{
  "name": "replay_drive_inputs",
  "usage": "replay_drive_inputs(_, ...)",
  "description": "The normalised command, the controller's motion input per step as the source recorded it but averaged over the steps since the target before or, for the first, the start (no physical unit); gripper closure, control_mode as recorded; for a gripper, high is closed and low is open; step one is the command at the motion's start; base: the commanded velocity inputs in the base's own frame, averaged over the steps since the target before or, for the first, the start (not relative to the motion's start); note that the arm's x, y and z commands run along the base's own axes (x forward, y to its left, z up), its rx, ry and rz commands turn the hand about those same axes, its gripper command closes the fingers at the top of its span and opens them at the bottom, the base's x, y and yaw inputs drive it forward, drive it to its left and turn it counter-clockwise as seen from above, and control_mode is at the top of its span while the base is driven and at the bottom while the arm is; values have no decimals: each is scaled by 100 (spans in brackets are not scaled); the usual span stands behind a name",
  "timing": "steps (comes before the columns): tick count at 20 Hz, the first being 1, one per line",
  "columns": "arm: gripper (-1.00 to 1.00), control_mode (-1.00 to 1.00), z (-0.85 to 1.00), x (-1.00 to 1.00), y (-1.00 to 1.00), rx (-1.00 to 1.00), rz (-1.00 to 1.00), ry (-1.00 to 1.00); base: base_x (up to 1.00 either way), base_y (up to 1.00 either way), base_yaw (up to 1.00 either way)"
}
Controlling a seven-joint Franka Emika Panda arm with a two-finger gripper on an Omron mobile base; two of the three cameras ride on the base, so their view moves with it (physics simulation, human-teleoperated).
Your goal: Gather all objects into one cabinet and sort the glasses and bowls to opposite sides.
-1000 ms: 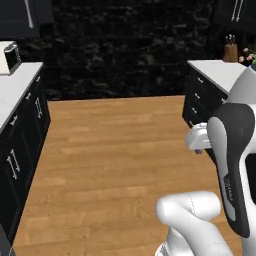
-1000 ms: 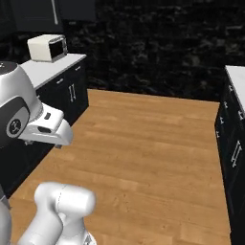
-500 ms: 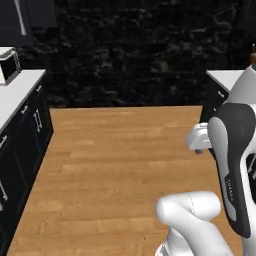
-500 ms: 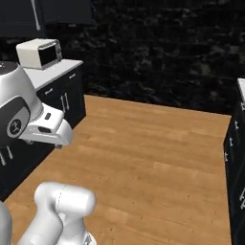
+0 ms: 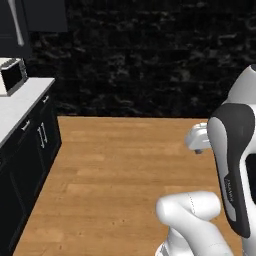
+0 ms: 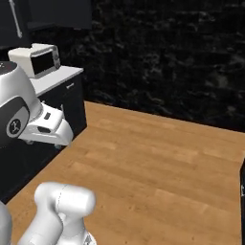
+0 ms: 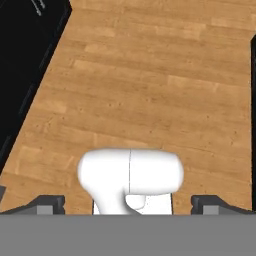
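The two dark fingers (image 7: 47, 204) rise at the lower corners of the hand view, one at the lower left and one at the lower right, standing wide apart with nothing between them; the gripper (image 7: 131, 205) is open and empty. Beyond them, the hand view looks down on the wooden floor (image 7: 150, 75), its planks running across the frame, with a black lower cabinet (image 7: 22, 60) filling the upper left corner and a thin dark edge along the right side.

In the left base view the white arm (image 5: 227, 170) occupies the lower right of the frame, above the same floor. At the left edge a white counter (image 5: 20, 107) tops black lower cabinets with short silver pulls, and a white microwave (image 5: 12, 75) sits on it at the far end. Above it, in the upper left corner, hangs the black wall cabinet (image 5: 42, 15) with a long silver bar handle (image 5: 17, 22); its door looks shut.

In the right base view the microwave and wall cabinet again sit in the upper left. A dark rough stone wall (image 6: 167, 57) fills the background. The cups and bowl cannot be made out anywhere.
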Motion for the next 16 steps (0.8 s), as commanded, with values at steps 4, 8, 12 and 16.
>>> replay_drive_inputs(4, -100, 100, 0, 0, 0, 0, 0, 0, 100, -48, 25)
replay_drive_inputs(8, -100, 100, 0, 0, 0, 0, 0, 0, 100, -45, 33)
replay_drive_inputs(12, -100, 100, 0, 0, 0, 0, 0, 0, 100, -41, 40)
replay_drive_inputs(16, -100, 100, 0, 0, 0, 0, 0, 0, 100, -39, 43)
